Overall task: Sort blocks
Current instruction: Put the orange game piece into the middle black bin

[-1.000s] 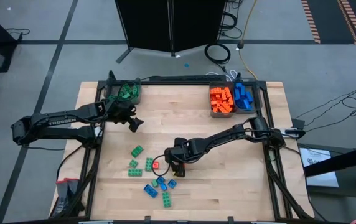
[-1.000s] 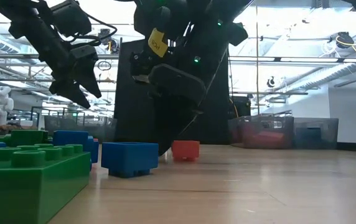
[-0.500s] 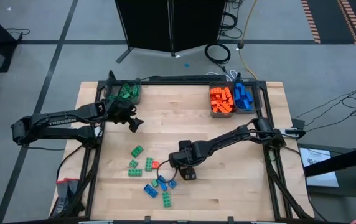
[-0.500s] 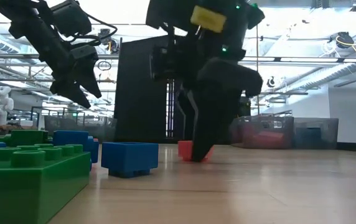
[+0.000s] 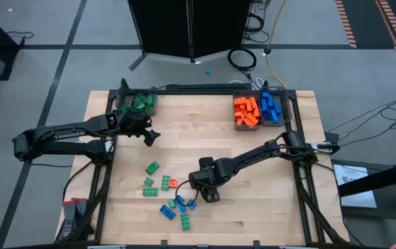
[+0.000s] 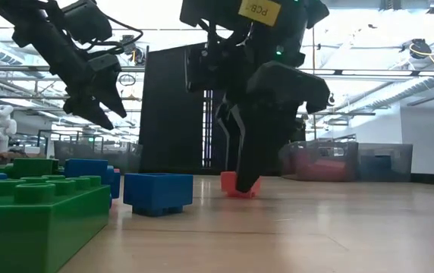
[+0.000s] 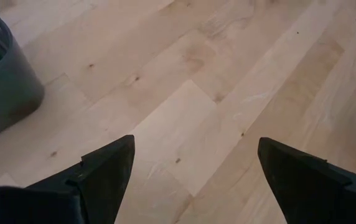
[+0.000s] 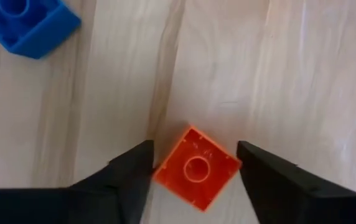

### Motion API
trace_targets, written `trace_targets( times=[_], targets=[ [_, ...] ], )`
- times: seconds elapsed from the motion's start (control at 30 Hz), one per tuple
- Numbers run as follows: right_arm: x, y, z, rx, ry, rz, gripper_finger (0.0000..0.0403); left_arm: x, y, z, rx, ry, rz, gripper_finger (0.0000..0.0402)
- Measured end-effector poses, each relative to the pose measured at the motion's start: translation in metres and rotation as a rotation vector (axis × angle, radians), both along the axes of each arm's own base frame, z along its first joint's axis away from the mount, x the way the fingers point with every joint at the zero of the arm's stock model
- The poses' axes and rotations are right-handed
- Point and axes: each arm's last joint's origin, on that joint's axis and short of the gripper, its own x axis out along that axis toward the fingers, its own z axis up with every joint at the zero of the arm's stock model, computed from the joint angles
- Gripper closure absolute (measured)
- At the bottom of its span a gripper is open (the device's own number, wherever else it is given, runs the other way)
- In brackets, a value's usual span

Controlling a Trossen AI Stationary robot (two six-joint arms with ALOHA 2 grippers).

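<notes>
— Bins first, from the left: where do things stand?

— Green bin [image 5: 138,104] sits at the table's [image 5: 205,145] far left corner with green bricks in it. My left gripper [image 5: 147,137] hangs just beside it, above bare wood, fingers spread wide and holding nothing. That arm waits.

— And the loose bricks?

— Scattered near the front edge, left of middle: green ones [image 5: 152,168] furthest left, a green one nearest the front, blue ones behind it, and two small orange bricks, one beside the green ones and one between my right gripper's fingers.

— Which arm takes an orange one?

— The right, I judge; it is right on it, while the left is well apart. In the right wrist view the orange brick [image 8: 196,168] lies between my two fingers [image 8: 125,171], which stand spread either side of it. One corner touches or nearly touches a finger; the opposite corner does the same with the other finger.

— How does it lie?

— Square, hollow underside up, turned cornerwise to my fingers, so they would meet corners rather than flat sides. It has no long side to line up with. From the low view my right gripper [image 6: 241,163] reaches down to the table at the brick [image 6: 231,183].

— And after that?

— Orange bin [image 5: 245,111] is at the far right, next to the blue bin [image 5: 272,107].
</notes>
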Motion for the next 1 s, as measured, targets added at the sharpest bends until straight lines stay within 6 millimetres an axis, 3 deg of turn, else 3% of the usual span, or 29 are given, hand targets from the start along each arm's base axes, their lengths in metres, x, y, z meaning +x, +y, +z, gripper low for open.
trace_targets(
  times=[0.2,0.37,0.5,0.63,0.77,0.87,1.0],
  targets=[
    [0.000,0.000,0.002,0.001,0.000,-0.001,0.0284,0.000,0.000,0.000,0.001,0.000,-0.001,0.0059],
    [-0.001,-0.007,0.004,-0.032,0.013,0.013,0.0288,0.000,0.000,0.000,0.005,0.001,0.003,0.0059],
    [-0.004,-0.028,0.021,-0.065,0.005,-0.009,0.0288,0.000,0.000,0.000,0.010,0.003,0.009,0.0059],
    [-0.014,-0.059,0.063,-0.139,-0.058,-0.054,0.0288,0.000,0.000,0.000,0.011,0.001,0.010,0.0059],
    [-0.034,-0.103,0.103,-0.222,-0.114,-0.133,0.0288,0.000,0.001,0.001,0.013,-0.004,0.011,0.0059],
    [-0.063,-0.140,0.125,-0.276,-0.135,-0.230,0.0288,0.000,0.001,0.001,0.011,-0.005,0.012,0.0059],
    [-0.113,-0.186,0.132,-0.295,-0.136,-0.382,0.0288,0.000,0.001,0.001,0.011,-0.005,0.013,0.0059]
  ],
)
